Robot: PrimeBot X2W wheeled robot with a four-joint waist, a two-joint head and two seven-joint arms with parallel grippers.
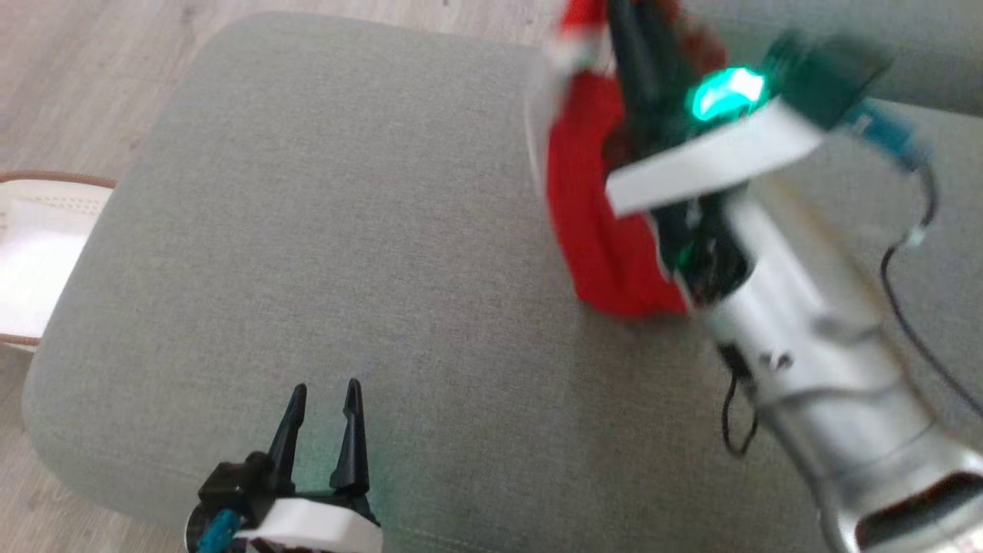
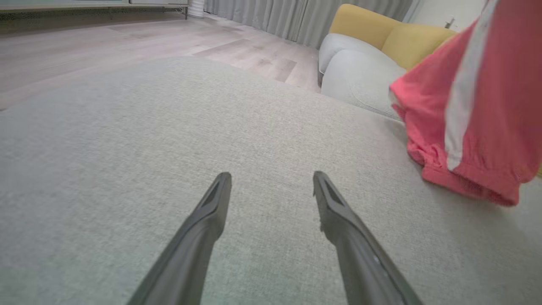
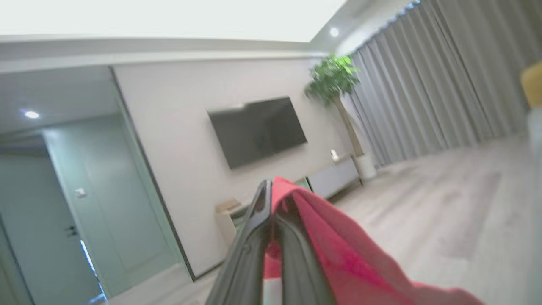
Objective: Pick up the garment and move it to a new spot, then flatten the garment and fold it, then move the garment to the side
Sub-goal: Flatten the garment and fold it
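The right hand [image 3: 274,195] was clenched on a thin fold of the red white-striped garment [image 1: 591,230], which hung at about one o'clock over the grey ottoman [image 1: 307,230], its lower hem close to the cushion. With so narrow a pinch, a quick swing would likely slip the cloth free or drop it bunched. The left hand [image 1: 326,385], at seven o'clock, sat released, well apart.
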